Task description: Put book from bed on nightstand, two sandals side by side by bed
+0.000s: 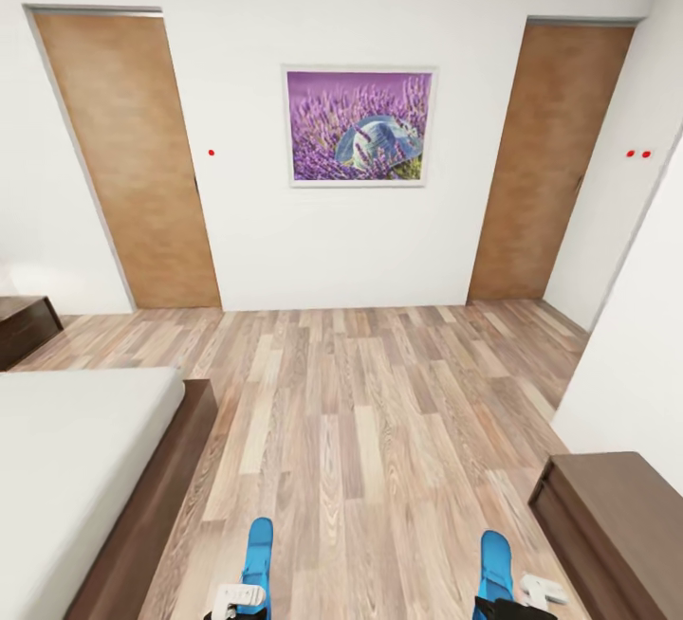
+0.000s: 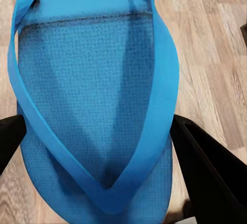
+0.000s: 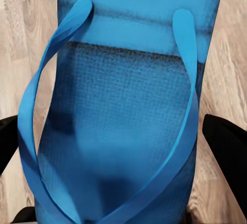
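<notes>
**Sandals in both grippers, bed on our left**

Wood-plank floor (image 1: pixel 379 411) lies ahead. We hold one sandal (image 2: pixel 92 95) in the left jaws and the other sandal (image 3: pixel 128 121) in the right, each pinched across its width, long axis pointing forward. The bed (image 1: pixel 85 449) is nearer our left arm.

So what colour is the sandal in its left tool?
Bright blue, with a dotted sole texture; the sandal shows best in the left wrist view.
</notes>
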